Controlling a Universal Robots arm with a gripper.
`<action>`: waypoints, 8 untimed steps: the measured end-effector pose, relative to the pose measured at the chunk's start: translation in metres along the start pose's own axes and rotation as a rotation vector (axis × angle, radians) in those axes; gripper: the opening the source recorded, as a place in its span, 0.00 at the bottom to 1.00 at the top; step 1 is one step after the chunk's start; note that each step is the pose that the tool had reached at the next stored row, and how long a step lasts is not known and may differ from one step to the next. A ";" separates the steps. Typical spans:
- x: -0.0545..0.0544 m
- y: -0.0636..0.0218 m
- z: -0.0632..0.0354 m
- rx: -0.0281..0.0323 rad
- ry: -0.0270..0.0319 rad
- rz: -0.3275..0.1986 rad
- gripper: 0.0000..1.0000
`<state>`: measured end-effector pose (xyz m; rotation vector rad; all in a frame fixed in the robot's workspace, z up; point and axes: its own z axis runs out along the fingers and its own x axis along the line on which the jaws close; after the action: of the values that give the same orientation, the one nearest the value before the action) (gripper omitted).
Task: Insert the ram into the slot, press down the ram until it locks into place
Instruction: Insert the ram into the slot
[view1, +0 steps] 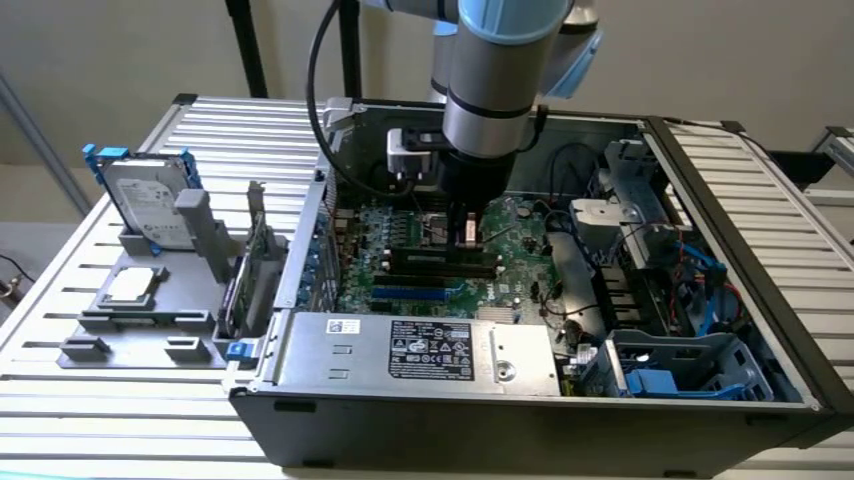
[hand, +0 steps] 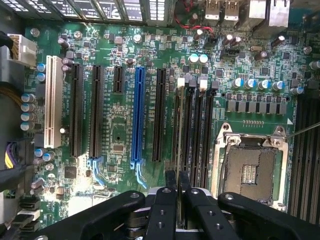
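My gripper (view1: 463, 236) reaches down into the open computer case, low over the green motherboard (view1: 514, 225). In the wrist view the two black fingers (hand: 170, 186) stand close together, and my gripper (hand: 177, 184) is shut on the ram (hand: 178, 135). The ram shows edge-on as a thin pale strip. It runs along the outermost of the parallel black memory sockets, the slot (hand: 184, 135), on the side toward the long black expansion slot. I cannot tell whether the ram sits in the slot or just above it. The sockets (view1: 434, 262) lie just in front of the gripper in the exterior view.
A blue expansion slot (hand: 138, 115), a white slot (hand: 51, 107) and black slots lie beside the sockets. On the other side is the open CPU socket (hand: 250, 170). The power supply box (view1: 414, 350), drive bays (view1: 681, 365) and case walls hem the board in. A hard drive (view1: 144, 200) stands outside.
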<state>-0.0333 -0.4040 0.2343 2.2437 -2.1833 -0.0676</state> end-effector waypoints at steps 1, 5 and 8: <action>0.000 0.0000 0.0004 0.0000 0.0000 0.000 0.13; 0.000 0.0000 0.0014 0.0000 0.0005 0.000 0.13; 0.000 -0.0001 0.0026 -0.0001 0.0008 0.000 0.13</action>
<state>-0.0334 -0.4039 0.2317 2.2432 -2.1829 -0.0668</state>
